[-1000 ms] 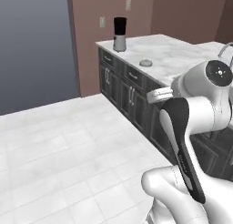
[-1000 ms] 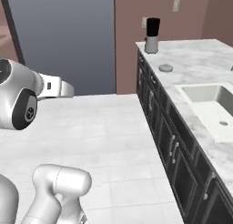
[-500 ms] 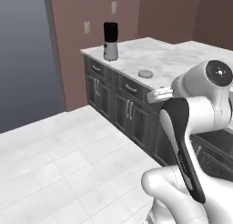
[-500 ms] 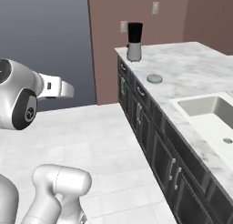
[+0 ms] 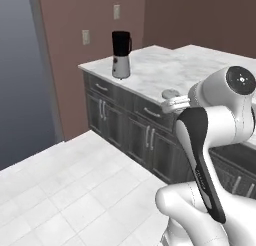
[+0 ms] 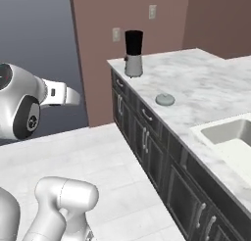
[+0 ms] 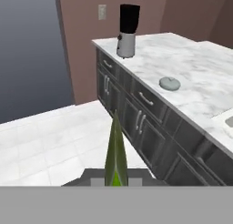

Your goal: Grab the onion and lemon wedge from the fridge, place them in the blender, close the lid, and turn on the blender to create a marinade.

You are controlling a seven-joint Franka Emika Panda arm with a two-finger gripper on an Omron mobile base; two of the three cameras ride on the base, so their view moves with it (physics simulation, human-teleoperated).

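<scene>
While the lid (image 6: 164, 99) lies apart, the blender (image 6: 133, 53) stands uncovered.

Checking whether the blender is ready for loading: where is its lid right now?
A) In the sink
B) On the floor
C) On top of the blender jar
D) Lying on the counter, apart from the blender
D: the lid lies flat on the marble counter, well apart from the blender, whose jar stands without it.
</scene>
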